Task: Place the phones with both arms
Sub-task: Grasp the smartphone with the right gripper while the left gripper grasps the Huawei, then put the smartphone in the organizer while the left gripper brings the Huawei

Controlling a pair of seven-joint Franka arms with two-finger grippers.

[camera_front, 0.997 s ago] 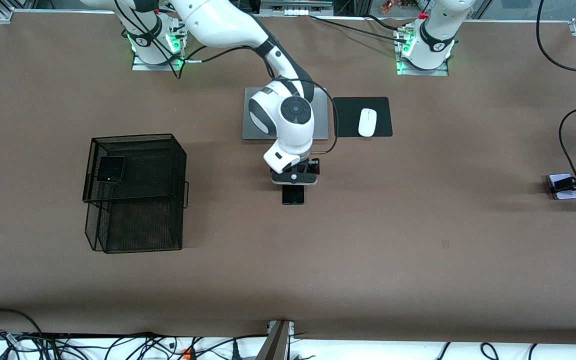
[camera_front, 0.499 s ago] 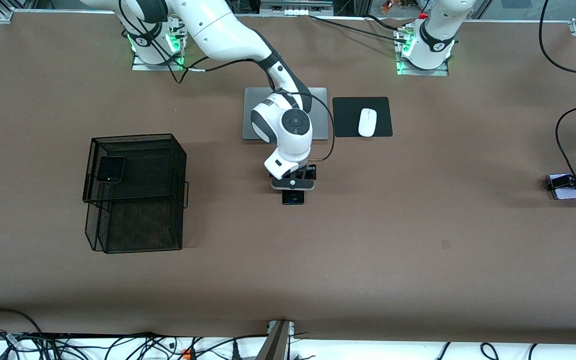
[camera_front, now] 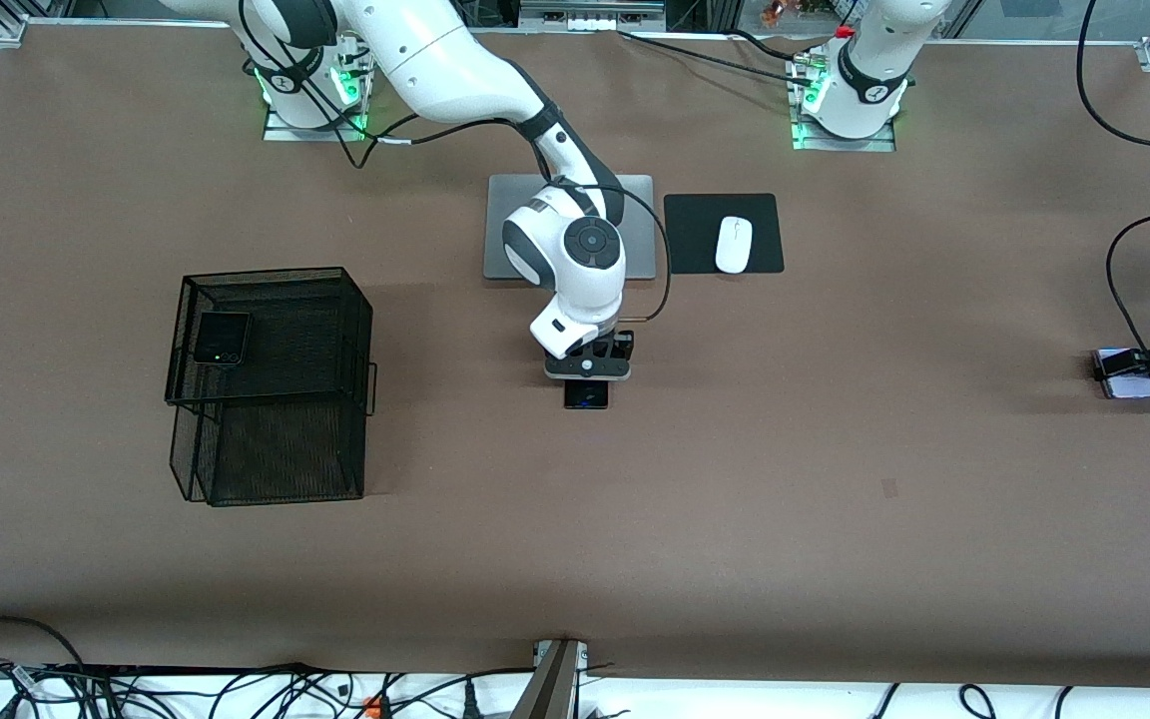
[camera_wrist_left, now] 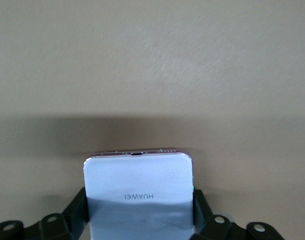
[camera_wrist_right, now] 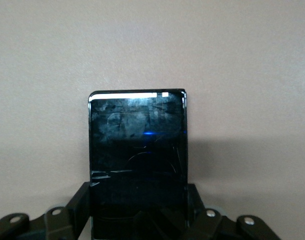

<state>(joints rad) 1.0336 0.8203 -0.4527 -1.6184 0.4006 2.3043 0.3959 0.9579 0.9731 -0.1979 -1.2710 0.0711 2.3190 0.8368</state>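
Right gripper (camera_front: 586,380) at table centre clamped on a long glossy black phone (camera_wrist_right: 137,155), left gripper (camera_front: 1139,371) at the table's three o'clock edge gripping a pale lavender phone (camera_wrist_left: 138,192), small black phone (camera_front: 221,338) atop a mesh basket (camera_front: 276,399) at nine o'clock.

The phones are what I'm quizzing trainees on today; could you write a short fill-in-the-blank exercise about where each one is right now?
1. The small black phone lies on top of the black mesh ____.
2. The right gripper is shut on the long ____ phone.
3. The left gripper has its fingers on either side of the pale ____ phone.
4. The white mouse rests on a black ____.

Missing words: basket; black; lavender; mouse pad
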